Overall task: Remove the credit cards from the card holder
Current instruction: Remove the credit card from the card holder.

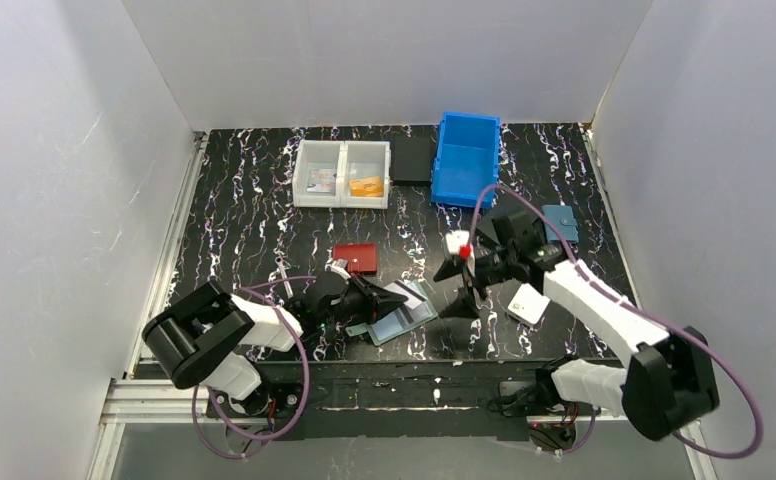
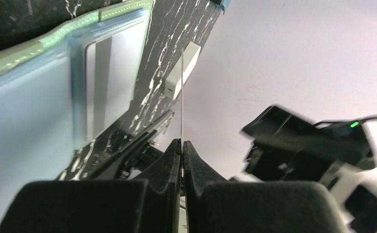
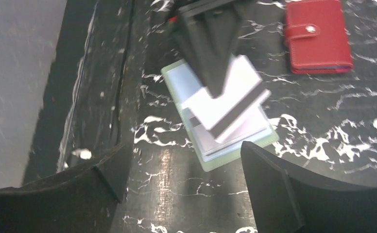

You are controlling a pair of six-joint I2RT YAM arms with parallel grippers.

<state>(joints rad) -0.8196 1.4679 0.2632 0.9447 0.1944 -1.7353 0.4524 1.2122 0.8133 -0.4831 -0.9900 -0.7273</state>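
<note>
Top external view: the card holder (image 1: 409,318) lies opened flat on the black marbled table (image 1: 244,220), near the front edge and between my two arms.
Left gripper (image 2: 181,145): pinched tight on the white striped card (image 3: 228,104), a thin card with a black band. It holds the card over the open holder, and I judge it out of the pockets.
Right gripper (image 3: 186,189): jaws spread wide with nothing in them. It hovers just beside the holder, on its right.
Holder contents: a pale blue-grey face (image 3: 211,145) shows inside. Through the blur I cannot tell whether it is another card or only lining.
Divided tray (image 1: 342,170): at the far side. The orange card (image 1: 366,185) lies in its right compartment and a pale card (image 1: 321,181) in its left.
Done, by my reckoning: two cards are in the tray and a third is lifted free.
Left to do: set down the card in hand, then check the pockets for any remainder.
Other stock: red wallet (image 3: 317,36), white box (image 1: 529,303), blue bin (image 1: 466,158).
</note>
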